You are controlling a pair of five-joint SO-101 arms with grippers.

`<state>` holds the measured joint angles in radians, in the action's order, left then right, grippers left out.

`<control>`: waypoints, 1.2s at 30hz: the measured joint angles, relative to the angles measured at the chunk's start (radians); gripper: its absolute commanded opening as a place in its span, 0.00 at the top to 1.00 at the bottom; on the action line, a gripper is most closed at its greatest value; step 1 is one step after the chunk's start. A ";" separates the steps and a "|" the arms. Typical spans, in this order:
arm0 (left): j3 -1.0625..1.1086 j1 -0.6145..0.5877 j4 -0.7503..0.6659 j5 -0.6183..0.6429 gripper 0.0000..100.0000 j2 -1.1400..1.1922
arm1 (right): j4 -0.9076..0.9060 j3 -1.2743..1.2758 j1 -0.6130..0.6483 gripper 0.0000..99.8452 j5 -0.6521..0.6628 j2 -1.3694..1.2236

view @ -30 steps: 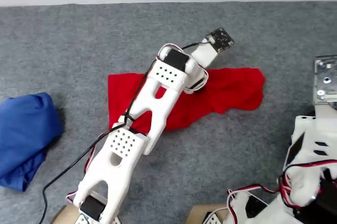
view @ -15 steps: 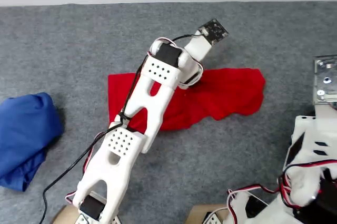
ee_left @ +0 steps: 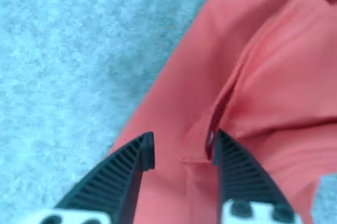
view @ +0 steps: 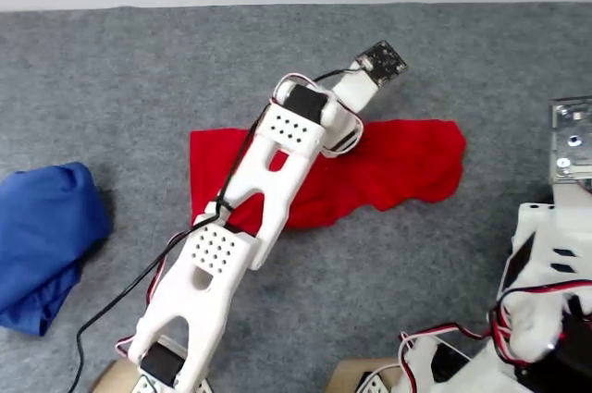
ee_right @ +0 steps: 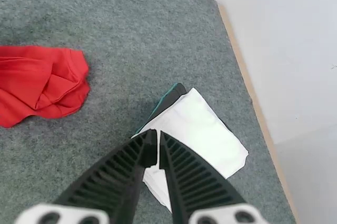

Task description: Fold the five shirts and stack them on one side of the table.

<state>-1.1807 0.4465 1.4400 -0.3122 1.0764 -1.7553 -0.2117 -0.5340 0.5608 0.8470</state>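
Observation:
A red shirt [view: 398, 166] lies crumpled and spread across the middle of the grey table; it is also the red shirt [ee_right: 37, 84] at the side of the right wrist view. The left arm [view: 277, 162] stretches over it from the near edge. My left gripper [ee_left: 181, 145] is open just above a fold near the cloth's edge, with red cloth [ee_left: 263, 76] showing between its fingers. A blue shirt [view: 42, 236] sits bunched at the far left. My right gripper [ee_right: 158, 135] is shut and empty above a folded white shirt [ee_right: 202, 134] lying on a dark green one [ee_right: 169, 96].
The right arm [view: 546, 291] is folded back at the near right corner. The tan table edge [ee_right: 247, 76] runs close beside the white and green stack. Bare grey carpet [view: 139, 69] lies behind and in front of the red shirt.
The left arm's wrist swung slightly toward the far left, then came back to the right over the red shirt. The right arm has not moved.

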 measured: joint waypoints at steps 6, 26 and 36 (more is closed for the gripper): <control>0.034 -0.046 -0.041 0.000 0.81 0.000 | 0.000 0.000 0.000 0.99 0.025 0.000; -0.253 0.092 0.285 0.000 0.84 0.000 | 0.000 0.000 0.000 0.99 0.025 0.000; -0.077 0.101 0.287 -0.005 0.84 0.000 | 0.000 0.000 0.000 0.99 0.025 0.000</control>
<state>-1.2574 0.5478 1.7269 -0.3168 1.0764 -1.7553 -0.2117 -0.5340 0.5854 0.8470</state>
